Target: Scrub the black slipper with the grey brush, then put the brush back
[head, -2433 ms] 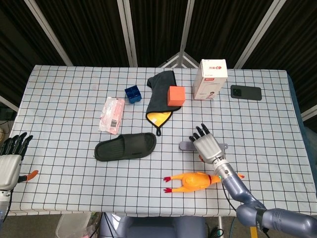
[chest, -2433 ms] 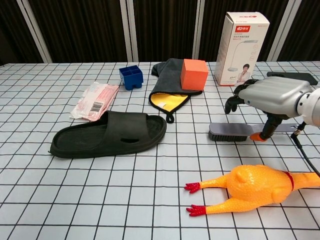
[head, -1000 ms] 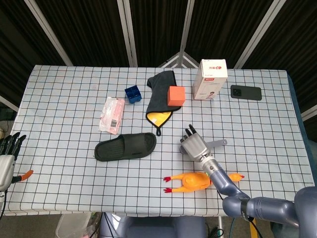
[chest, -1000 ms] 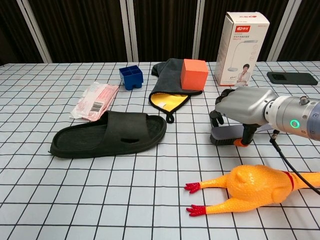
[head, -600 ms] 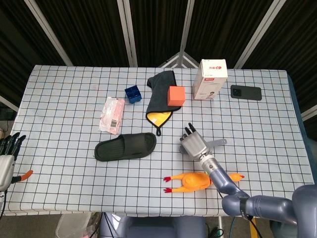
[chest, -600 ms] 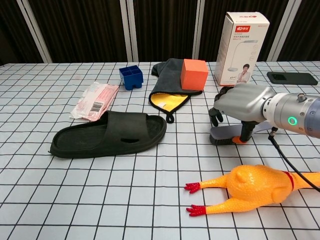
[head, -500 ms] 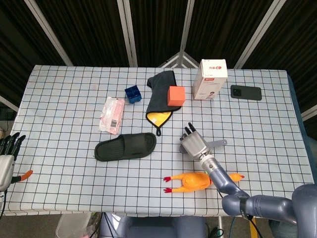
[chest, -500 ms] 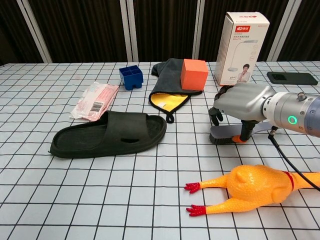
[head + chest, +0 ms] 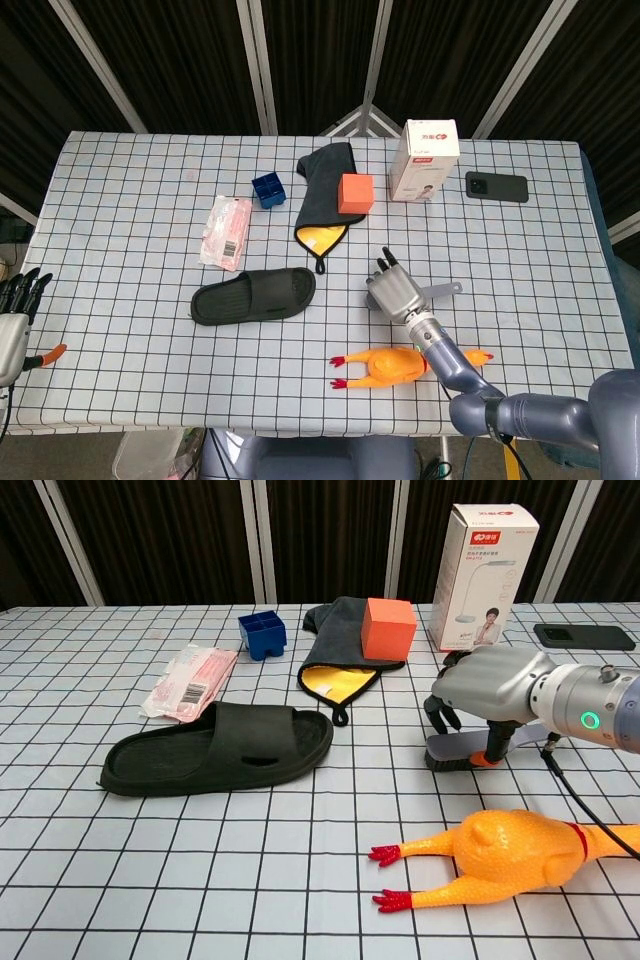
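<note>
While the right robot hand sits on top of the grey long-handled brush, its fingers curl down over the bristle end and the thumb presses the near side, so it grips the brush. Brush looks slightly lifted at the handle end; whether the bristles touch the checked worktop I cannot tell. In the head view the same right robot hand covers the brush head, with only the handle of the brush poking out to its right.

Black rubber slipper lies flat, sole down, well apart to the left of that hand, untouched. Yellow rubber chicken lies just in front of the hand, near its forearm. Dark grey cloth with yellow lining and orange cube resting on it are beyond the hand, to its left. White product box stands upright behind the hand; black phone further back to its right. Blue square container and pink wrapped packet lie far left, beyond the slipper.

Left robot hand hangs at the worktop's left edge, fingers spread, holding nothing.
</note>
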